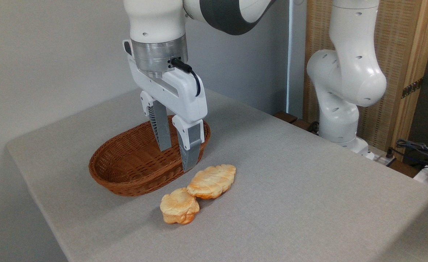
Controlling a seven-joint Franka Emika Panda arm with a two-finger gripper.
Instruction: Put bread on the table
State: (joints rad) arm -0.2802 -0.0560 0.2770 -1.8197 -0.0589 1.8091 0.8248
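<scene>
The bread (pixel 211 181), an elongated golden-brown loaf with a ridged top, lies flat on the grey table (pixel 290 174) just right of the basket. A smaller round bun (pixel 179 210) rests against its near end. My gripper (pixel 176 159) hangs open above the basket's right rim, up and to the left of the bread, with nothing between its fingers. Its front finger (pixel 190 150) ends a little above the loaf's left end.
A brown wicker basket (pixel 126 171) sits left of the bread with nothing in it. The arm's white base (pixel 341 109) stands at the table's far right edge. Cables (pixel 417 149) lie beyond it. A wall runs behind.
</scene>
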